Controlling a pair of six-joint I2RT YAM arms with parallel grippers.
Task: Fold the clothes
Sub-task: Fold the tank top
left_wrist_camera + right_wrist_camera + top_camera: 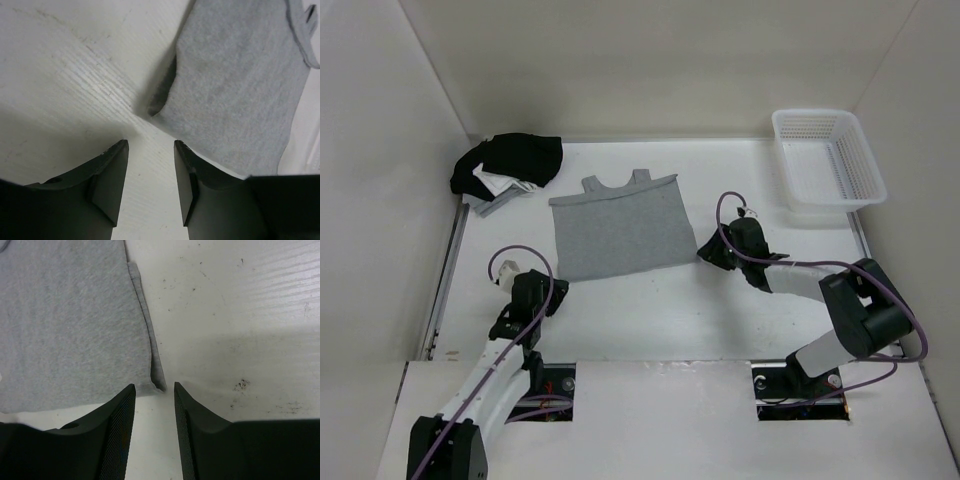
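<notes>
Grey top [620, 225] lies flat on tabletop [650, 310], about mid-width, in the far half. Straps and neckline point to the far edge, hem toward the arm bases. The whole piece is turned slightly, so the hem's L corner sits nearer us than its R corner. As it lies it is wider L–R than near–far, so we log the long axis as roughly across the tabletop.

Fabric: plain heather-grey knit, thin and soft, w/ no print. R side edge in the R wrist view [75, 325] shows a narrow second layer or seam strip along it. In the L wrist view [240, 90] the near-L corner curls up a little and casts a shadow.

L arm [525, 300]: reaches fwd from its base w/ wrist low, aimed at the hem's near-L corner. L fingers [112, 180] are spread w/ bare tabletop in the gap; the corner is just ahead, not touched.

R arm [750, 250]: elbow out to the right, forearm stretched leftward to the hem's near-R corner. R fingers [117, 430] are spread, nothing pinched; the corner tip sits right at the mouth of the gap.

Also present: black-and-white pile [508, 165] far L and white basket [820, 207] far R, both apart from the top.
</notes>
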